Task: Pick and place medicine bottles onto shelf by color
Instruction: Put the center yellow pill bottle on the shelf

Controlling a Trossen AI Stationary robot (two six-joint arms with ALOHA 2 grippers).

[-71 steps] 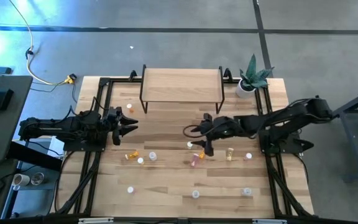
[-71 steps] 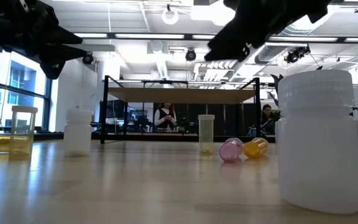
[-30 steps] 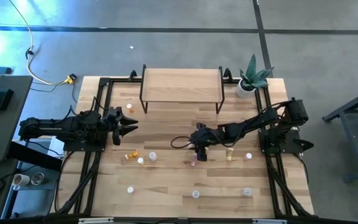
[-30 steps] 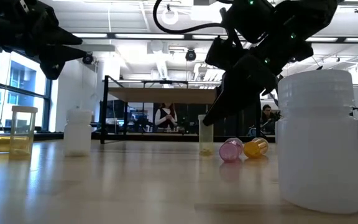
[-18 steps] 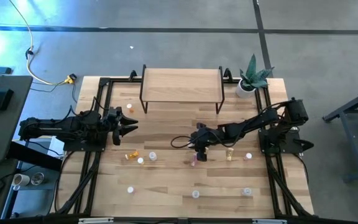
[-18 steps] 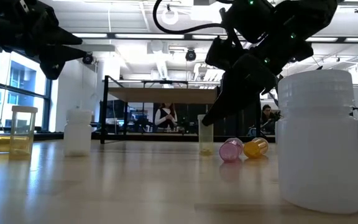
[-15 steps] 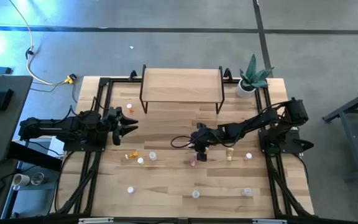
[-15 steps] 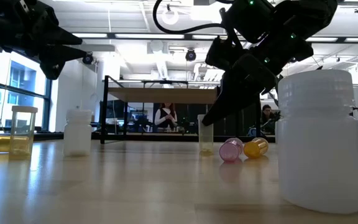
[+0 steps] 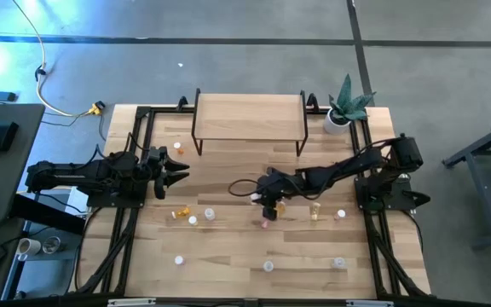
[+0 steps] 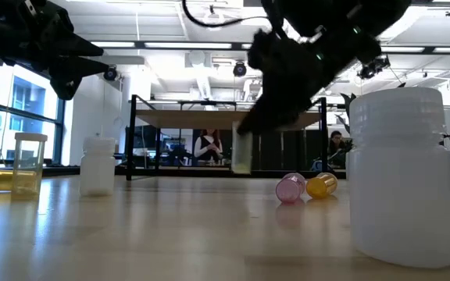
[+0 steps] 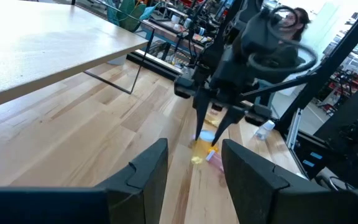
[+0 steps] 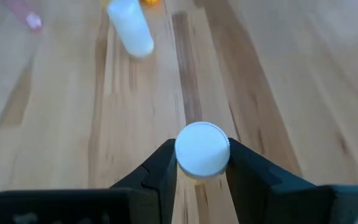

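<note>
Now, held bottle: a small pale yellowish bottle (image 10: 241, 152) with a white cap (image 12: 202, 148) hangs clear of the table, its bottom well above the wood in the low view.
Right gripper: the right gripper (image 9: 267, 202) is clamped on that bottle, one dark finger (image 12: 160, 163) on each side of the cap; it sits near the middle of the table, reaching in from the right.
Nearby bottles: a pink bottle (image 10: 291, 188) and an orange bottle (image 10: 321, 185) lie on their sides, touching each other, just right of the lifted one in the low view.
Other bottles: a clear yellow-tinted bottle (image 10: 29, 163) and a white bottle (image 10: 98, 165) stand upright on the left; a large-looking white bottle (image 10: 401, 177) stands closest to the low camera, on the right; from above, more small bottles (image 9: 193, 219) are scattered over the near half of the table, with a few close to the near edge (image 9: 268, 266).
Shelf: the light-wood shelf (image 9: 249, 115) on black legs stands at the far middle of the table, its top bare.
Left gripper: the left gripper (image 9: 178, 171) hovers over the left side of the table, well apart from the shelf, with its two fingers (image 11: 140, 175) parted and nothing between them.
Table: a wooden table (image 9: 228, 247) with black arm frames down both sides.
Plant: a small potted plant (image 9: 345, 106) stands at the far right corner.
Room: a person (image 10: 206, 147) is visible beyond the table, under the shelf.
</note>
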